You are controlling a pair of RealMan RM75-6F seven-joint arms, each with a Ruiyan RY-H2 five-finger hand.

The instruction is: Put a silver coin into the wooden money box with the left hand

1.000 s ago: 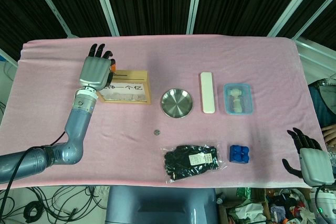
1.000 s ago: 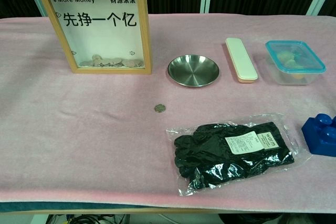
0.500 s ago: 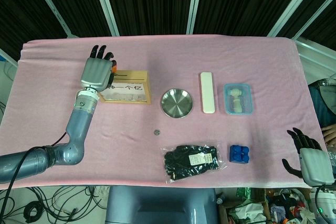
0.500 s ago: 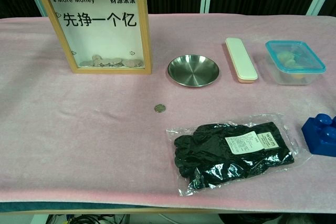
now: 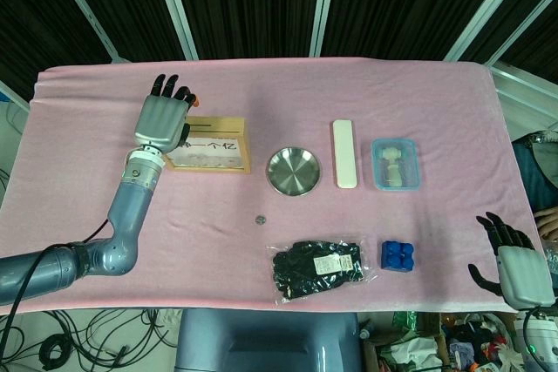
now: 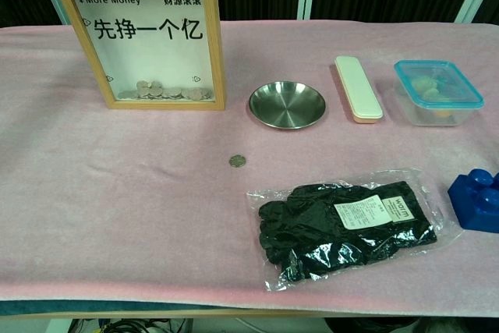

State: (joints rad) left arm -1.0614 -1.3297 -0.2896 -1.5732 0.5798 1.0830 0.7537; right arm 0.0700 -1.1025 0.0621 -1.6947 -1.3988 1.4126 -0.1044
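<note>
Bright, even overhead light; shadows faint. Glare on steel dish (image 6: 287, 104) centre frame and glove bag (image 6: 347, 224) lower right. Both views sharp; background at top dark. Slight edge bowing, head view.

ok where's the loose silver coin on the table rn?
The coin lies flat on the pink cloth, in front of the steel dish and just behind the bagged black gloves, near table centre; no hand touches it.

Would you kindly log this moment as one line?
left hand: open above box | coin: on cloth | right hand: idle, open
</note>
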